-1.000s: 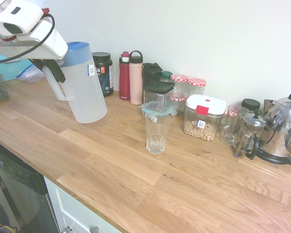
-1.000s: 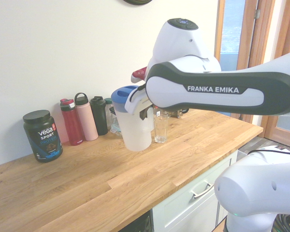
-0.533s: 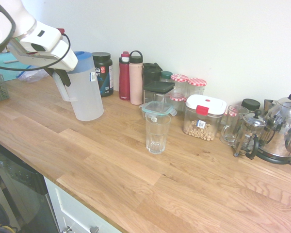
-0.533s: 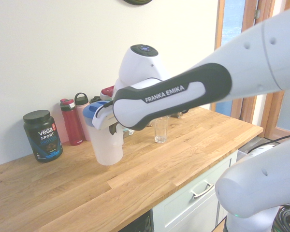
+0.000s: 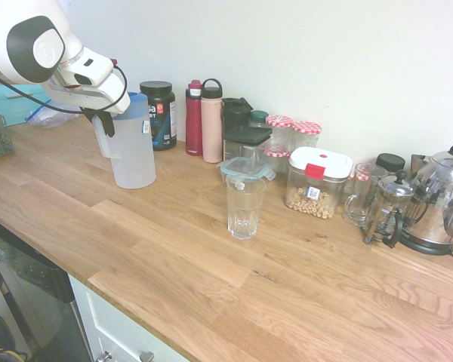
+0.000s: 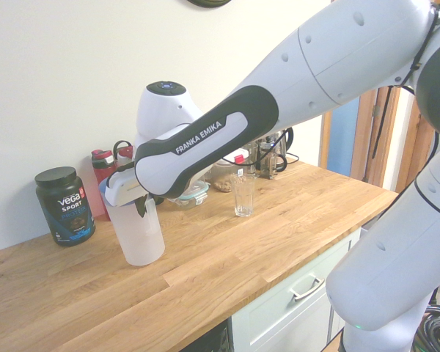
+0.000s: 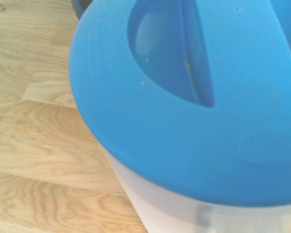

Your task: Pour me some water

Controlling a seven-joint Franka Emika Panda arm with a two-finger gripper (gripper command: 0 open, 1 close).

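Observation:
A translucent white pitcher [image 5: 134,154] with a blue lid stands upright at the left end of the wooden counter [image 5: 211,256], its base down at the counter top. My gripper [image 5: 106,124] is shut on the pitcher's handle, on the side away from the glass. The second exterior view shows the same grip, with the gripper [image 6: 141,207] at the pitcher [image 6: 136,235]. A clear drinking glass [image 5: 244,207] stands alone mid-counter, well apart from the pitcher; how much water it holds I cannot tell. The blue lid [image 7: 184,121] fills the wrist view.
Along the wall stand a black protein tub [image 5: 159,113], red and pink bottles [image 5: 203,121], checked-lid jars [image 5: 294,136], a red-latched food container [image 5: 318,181], a French press [image 5: 389,211] and a steel kettle [image 5: 442,200]. The counter's front edge runs close below.
The arm carried the pitcher away from the glass toward the counter's left end, lowered it and brought it from tilted to upright. The grip on the handle stayed shut.

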